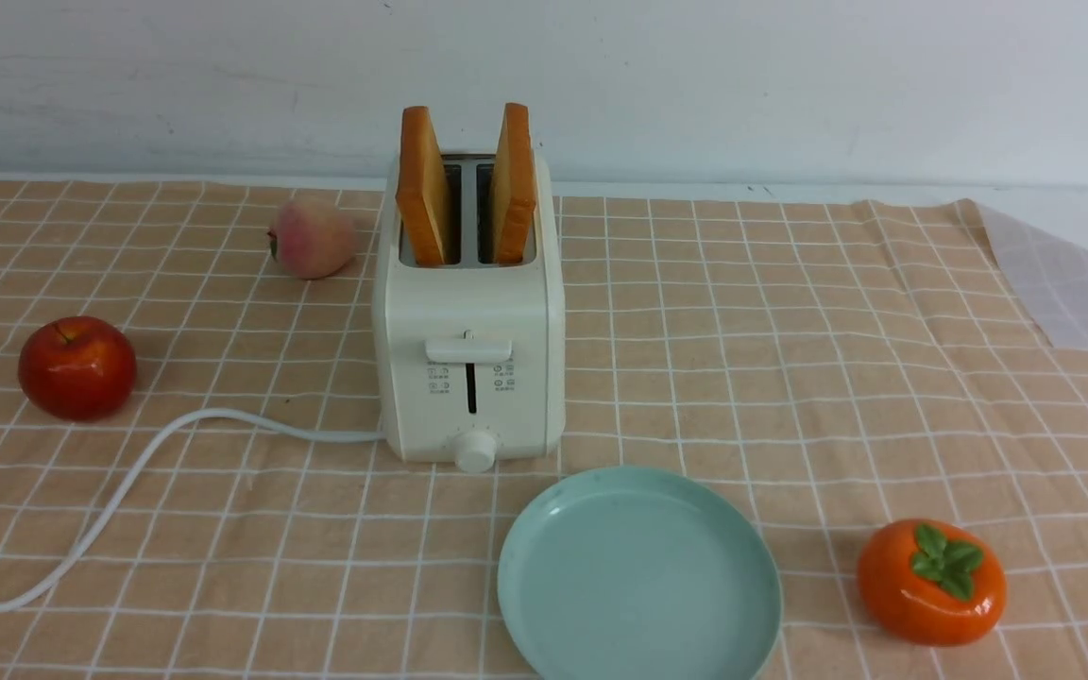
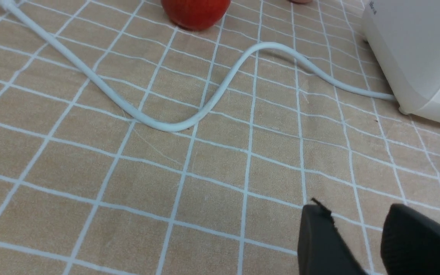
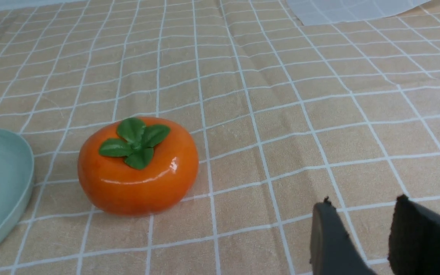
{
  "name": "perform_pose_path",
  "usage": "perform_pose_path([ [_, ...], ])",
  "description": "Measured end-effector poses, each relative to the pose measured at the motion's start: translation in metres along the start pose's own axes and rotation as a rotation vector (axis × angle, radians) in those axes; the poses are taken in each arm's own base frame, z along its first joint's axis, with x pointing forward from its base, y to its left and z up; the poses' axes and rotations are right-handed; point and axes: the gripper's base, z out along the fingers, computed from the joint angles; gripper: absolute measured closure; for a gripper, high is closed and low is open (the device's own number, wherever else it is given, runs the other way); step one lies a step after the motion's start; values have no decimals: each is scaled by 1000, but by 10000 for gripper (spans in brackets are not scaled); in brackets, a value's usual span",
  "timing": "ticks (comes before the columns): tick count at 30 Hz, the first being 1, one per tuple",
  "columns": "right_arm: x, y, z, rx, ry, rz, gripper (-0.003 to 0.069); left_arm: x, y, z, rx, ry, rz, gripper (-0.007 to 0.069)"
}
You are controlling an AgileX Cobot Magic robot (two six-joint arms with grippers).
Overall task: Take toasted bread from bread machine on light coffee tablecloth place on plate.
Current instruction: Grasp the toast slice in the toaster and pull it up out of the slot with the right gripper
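Toast (image 1: 421,189) stands golden with darker crusts; left hand (image 2: 351,214) and right hand (image 3: 361,206) hang unclenched, fingers apart.

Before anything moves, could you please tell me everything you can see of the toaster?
The toaster is a boxy, cream-white, two-slot model with rounded edges, plastic by its look. Its near face carries a wide lever near the top of a dark vertical groove, small printed marks and a round knob at the bottom. It stands upright on the checked cloth, behind the plate and slightly left of it. A slice of toast sticks up from each slot. A white cord leaves its left side.
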Motion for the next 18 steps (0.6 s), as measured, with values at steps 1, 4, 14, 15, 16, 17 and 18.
perform_pose_path([
  [1,0,0,0,1,-1,-3,419,0,0,0,-1,-1,6,386],
  [4,-1,1,0,-6,-18,-7,419,0,0,0,-3,-1,13,386],
  [14,-23,12,-3,-129,-291,-14,419,-15,-5,-1,59,-168,28,386],
  [15,-26,13,-4,-144,-325,-14,419,-17,-7,-2,72,-199,28,386],
  [16,-29,14,-6,-159,-361,-18,419,-20,-8,-2,84,-227,28,386],
  [17,-31,15,-7,-169,-384,-21,419,-21,-8,-3,88,-238,29,386],
  [18,-33,16,-7,-179,-408,-26,419,-22,-9,-3,94,-252,29,386],
])
